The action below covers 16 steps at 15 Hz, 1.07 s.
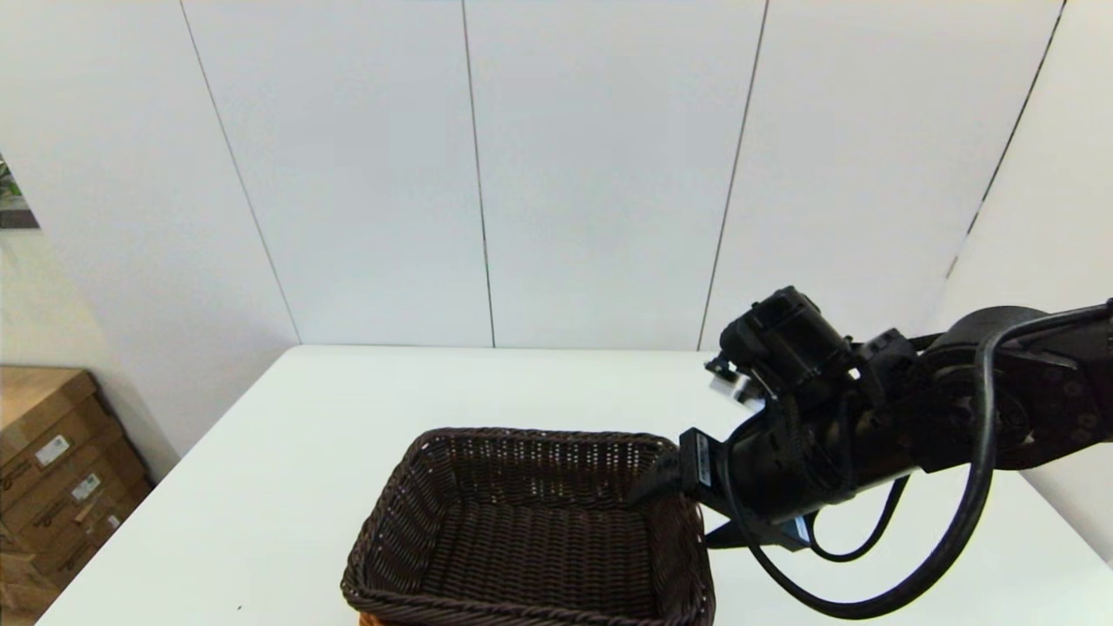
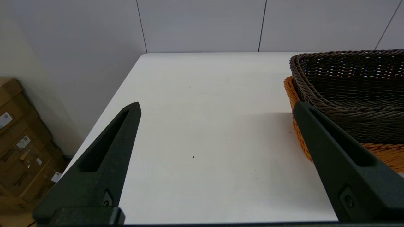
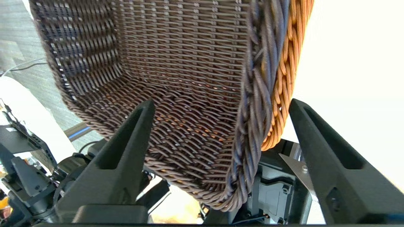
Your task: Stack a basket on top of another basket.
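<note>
Release step, by my reading: dark basket (image 1: 530, 522) nested in orange-tan basket (image 2: 383, 151) at table's (image 1: 287, 452) 6 o'clock edge. My right gripper (image 3: 221, 107), fingers apart, straddles dark rim at 3 o'clock. Next: withdraw without snagging braid. Left gripper (image 2: 217, 107) spread wide, idle at 9 o'clock. Dark weave tight, sides flared.

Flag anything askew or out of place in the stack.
Nothing stands out. The dark basket sits nested in the orange basket, its rim standing above the orange one. The right pincer is open, astride the dark basket's rim; the left pincer is open beside the stack.
</note>
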{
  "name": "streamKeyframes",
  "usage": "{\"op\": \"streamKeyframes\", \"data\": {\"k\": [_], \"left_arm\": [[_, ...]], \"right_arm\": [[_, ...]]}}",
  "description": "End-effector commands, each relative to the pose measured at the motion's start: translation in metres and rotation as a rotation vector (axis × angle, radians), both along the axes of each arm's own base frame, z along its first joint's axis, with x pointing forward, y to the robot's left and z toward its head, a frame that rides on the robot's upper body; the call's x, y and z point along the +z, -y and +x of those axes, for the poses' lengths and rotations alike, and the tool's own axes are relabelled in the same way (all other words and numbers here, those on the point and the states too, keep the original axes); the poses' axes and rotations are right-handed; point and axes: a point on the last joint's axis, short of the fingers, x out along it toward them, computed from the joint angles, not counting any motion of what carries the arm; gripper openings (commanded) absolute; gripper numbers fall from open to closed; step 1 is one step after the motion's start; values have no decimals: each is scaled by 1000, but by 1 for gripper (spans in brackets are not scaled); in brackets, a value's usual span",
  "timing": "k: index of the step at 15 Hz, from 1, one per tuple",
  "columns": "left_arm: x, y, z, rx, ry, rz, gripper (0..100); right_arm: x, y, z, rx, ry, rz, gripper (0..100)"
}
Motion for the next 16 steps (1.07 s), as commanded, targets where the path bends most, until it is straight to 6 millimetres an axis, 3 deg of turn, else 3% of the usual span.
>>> {"op": "streamKeyframes", "data": {"k": [1,9,13,16], "left_arm": [[0,0,0,0,1,-1,100],[0,0,0,0,1,-1,100],[0,0,0,0,1,1,100],[0,0,0,0,1,-1,100]], "right_arm": [[15,4,-5,24,73,0,100],[49,17,-5,83,388,-148,100],[87,35,-22,65,695,-284,100],[121,61,-51,61,952,-399,100]]}}
